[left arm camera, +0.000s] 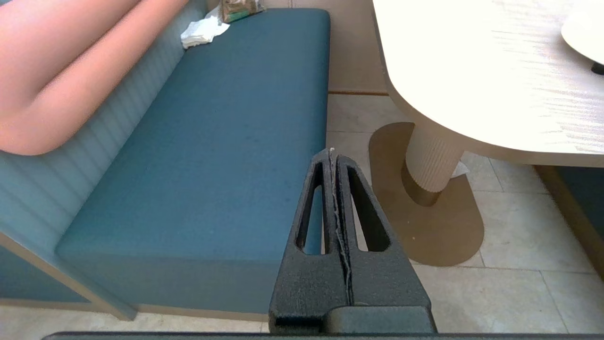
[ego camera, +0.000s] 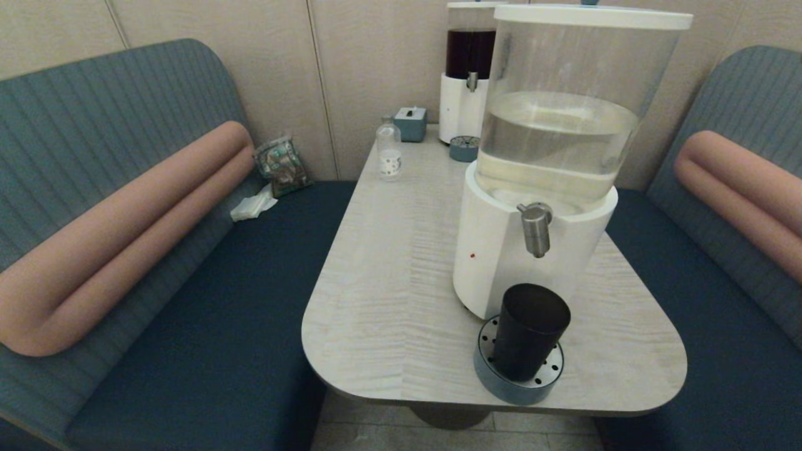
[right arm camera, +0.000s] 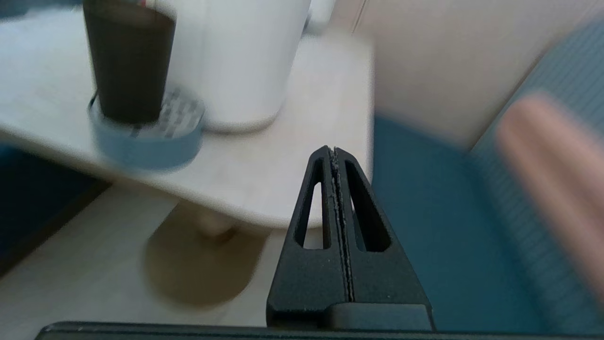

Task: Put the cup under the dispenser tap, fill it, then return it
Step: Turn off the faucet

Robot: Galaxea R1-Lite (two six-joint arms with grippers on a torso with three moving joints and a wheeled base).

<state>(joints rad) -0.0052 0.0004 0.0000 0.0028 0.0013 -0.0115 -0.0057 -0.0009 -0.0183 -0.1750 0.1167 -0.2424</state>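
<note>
Both closed; cup point(right arm camera: 128, 66) well beyond right gripper point(right arm camera: 334, 150).

Overexposed table point(left arm camera: 495, 71), motion-blurred right wrist view

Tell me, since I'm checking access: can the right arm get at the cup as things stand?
Probably yes. The cup stands on the drip tray near the table's front edge, its near side unobstructed. The right gripper, fingers shut, sits in front of the table edge and must open first.
</note>
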